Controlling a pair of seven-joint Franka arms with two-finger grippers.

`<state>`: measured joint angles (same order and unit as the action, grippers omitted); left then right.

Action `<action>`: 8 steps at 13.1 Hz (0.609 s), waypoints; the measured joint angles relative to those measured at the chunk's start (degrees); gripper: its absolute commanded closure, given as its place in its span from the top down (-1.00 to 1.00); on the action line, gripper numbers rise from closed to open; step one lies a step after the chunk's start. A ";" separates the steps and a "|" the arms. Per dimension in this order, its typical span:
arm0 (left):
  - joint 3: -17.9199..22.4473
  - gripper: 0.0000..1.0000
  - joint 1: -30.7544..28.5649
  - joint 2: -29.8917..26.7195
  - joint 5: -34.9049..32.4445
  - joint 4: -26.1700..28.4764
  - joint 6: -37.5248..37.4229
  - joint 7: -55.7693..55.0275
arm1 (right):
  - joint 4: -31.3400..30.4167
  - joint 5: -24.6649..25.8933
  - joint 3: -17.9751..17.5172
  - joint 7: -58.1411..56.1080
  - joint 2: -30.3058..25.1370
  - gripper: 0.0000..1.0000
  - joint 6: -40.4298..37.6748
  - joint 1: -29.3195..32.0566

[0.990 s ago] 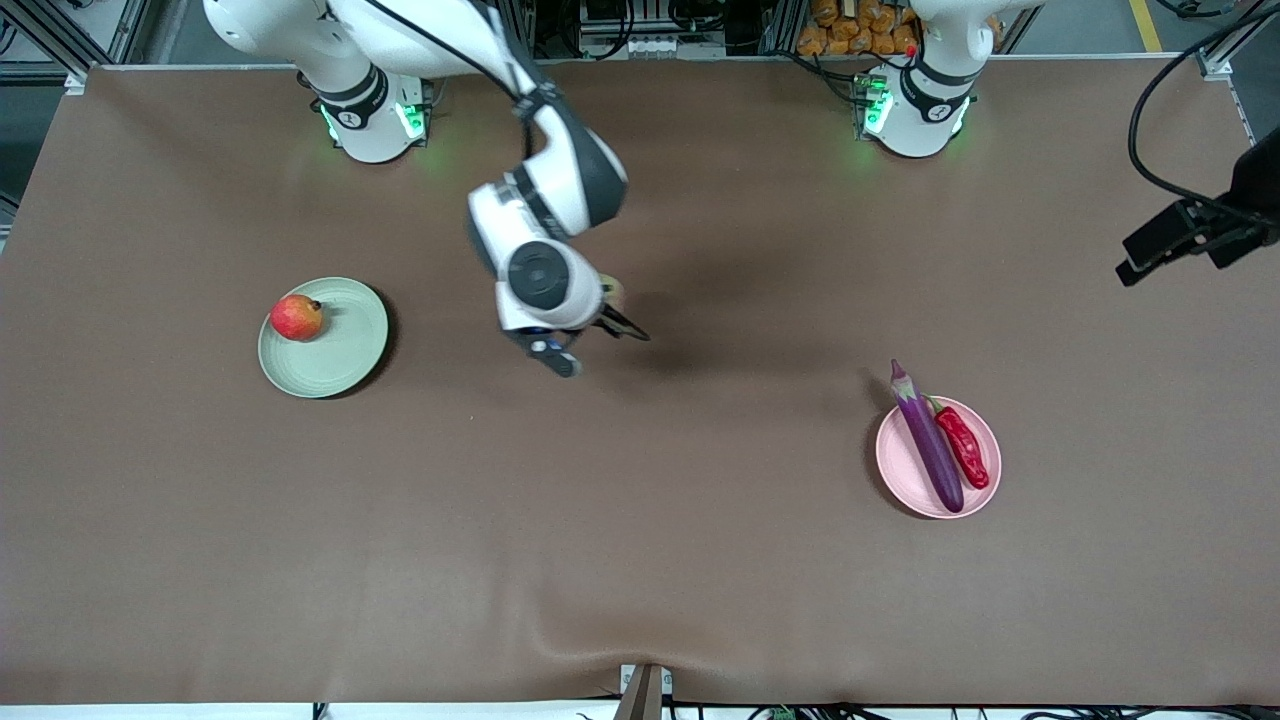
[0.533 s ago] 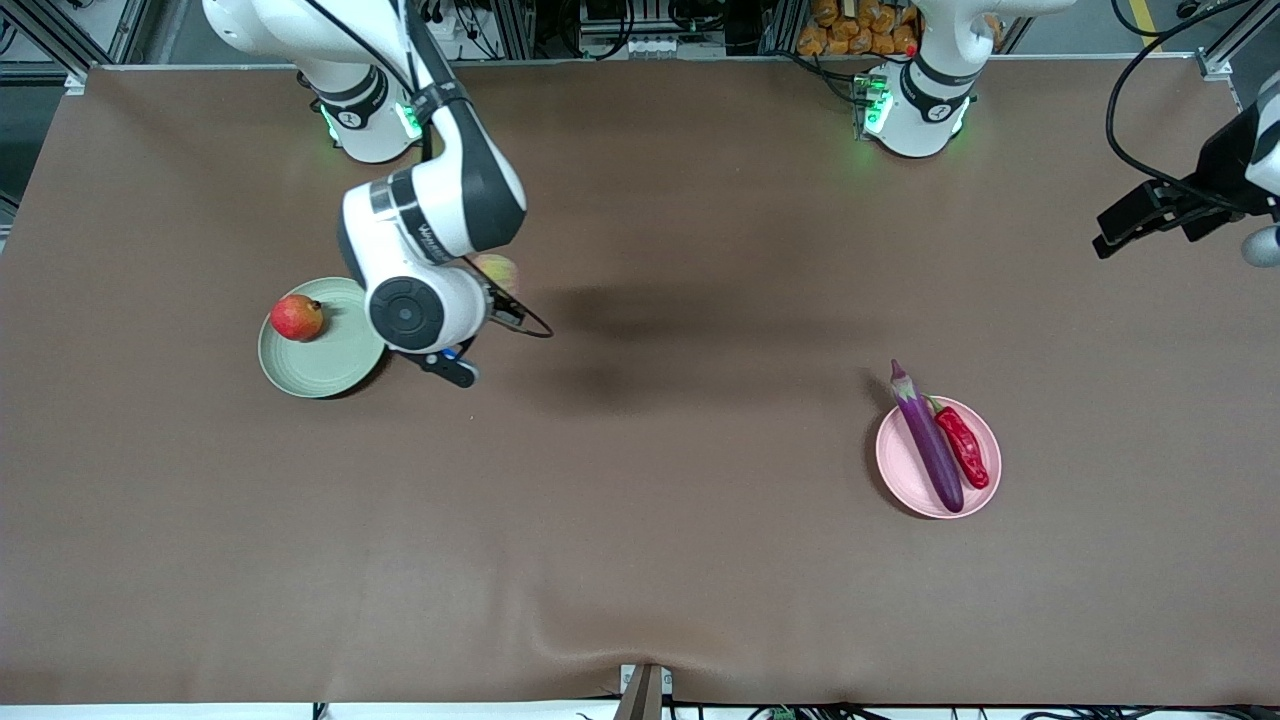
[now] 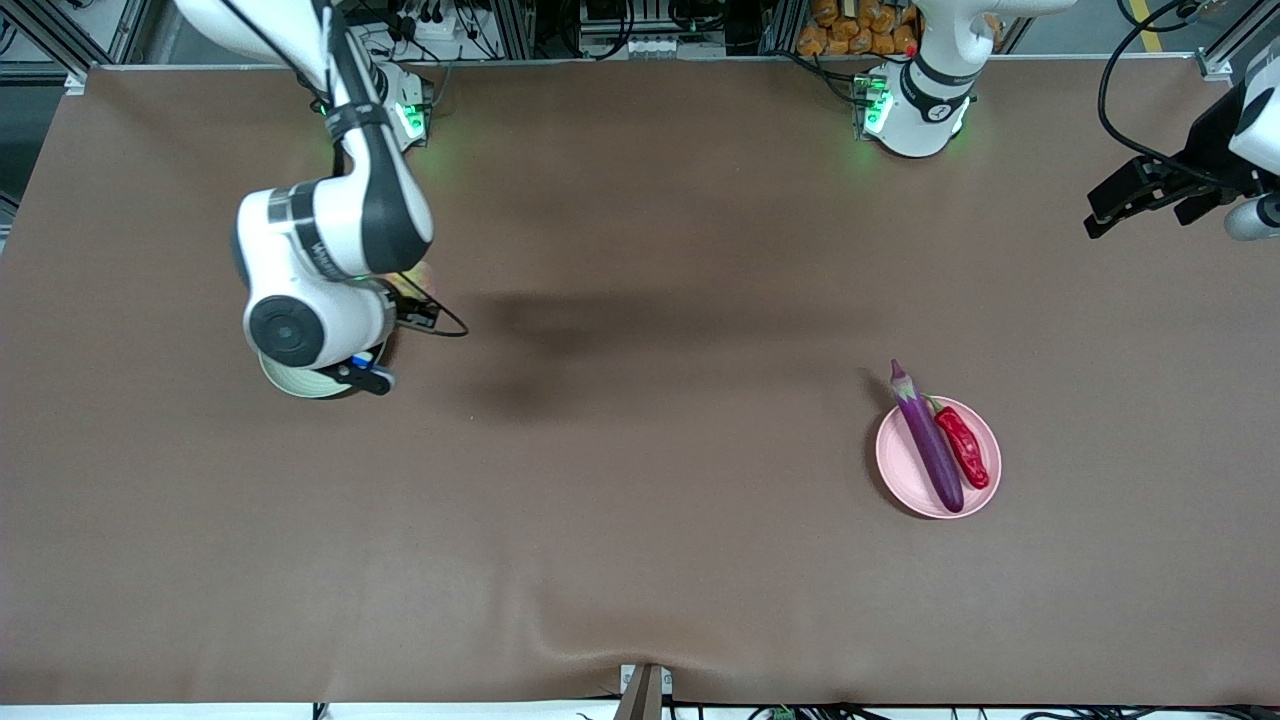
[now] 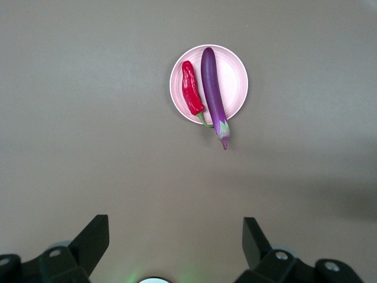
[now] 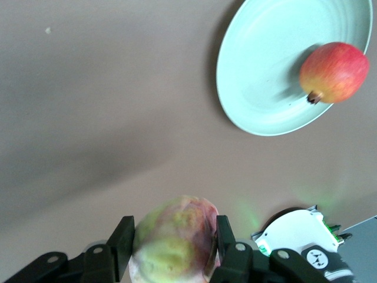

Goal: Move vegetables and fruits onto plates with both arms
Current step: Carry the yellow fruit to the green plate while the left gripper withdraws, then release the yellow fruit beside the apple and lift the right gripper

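Beside the pale green plate [image 3: 300, 383], where the pomegranate [image 5: 333, 72] sits, the right gripper [image 5: 171, 250] pinches the lumpy yellow-green fruit [image 5: 175, 242], its arm bent low from the base. Toward the left arm's end, eggplant [image 3: 928, 437] and chili pepper [image 3: 963, 444] lie touching on the pink plate [image 3: 905, 470]. High above them, the left gripper [image 4: 175, 239] hangs with fingers spread and holding nothing.

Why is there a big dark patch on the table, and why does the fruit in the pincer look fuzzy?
Front view: the dark patch is a soft shadow on the table, probably the right arm's. Right wrist view: the yellow-green fruit in the right pincer is so close to the camera that it blurs, while the pomegranate on the green plate looks sharp.
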<state>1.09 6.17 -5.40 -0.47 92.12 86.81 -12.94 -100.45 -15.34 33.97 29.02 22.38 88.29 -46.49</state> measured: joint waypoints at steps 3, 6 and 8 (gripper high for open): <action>-0.02 1.00 0.00 0.00 0.00 0.39 0.00 1.33 | -0.63 0.05 0.16 -5.13 -0.01 -1.00 1.98 3.57; -0.39 1.00 0.04 0.01 0.00 0.64 0.20 1.62 | -2.43 0.07 0.18 -10.28 0.03 -1.00 6.83 5.83; -1.37 1.00 0.05 0.03 0.00 0.79 0.37 1.63 | -5.12 0.86 0.17 -14.03 0.33 -1.00 11.93 6.87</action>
<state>-0.29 6.22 -5.37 -0.47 92.91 87.18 -11.32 -105.57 -14.48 34.14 14.98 22.71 100.22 -39.62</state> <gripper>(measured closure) 0.000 0.388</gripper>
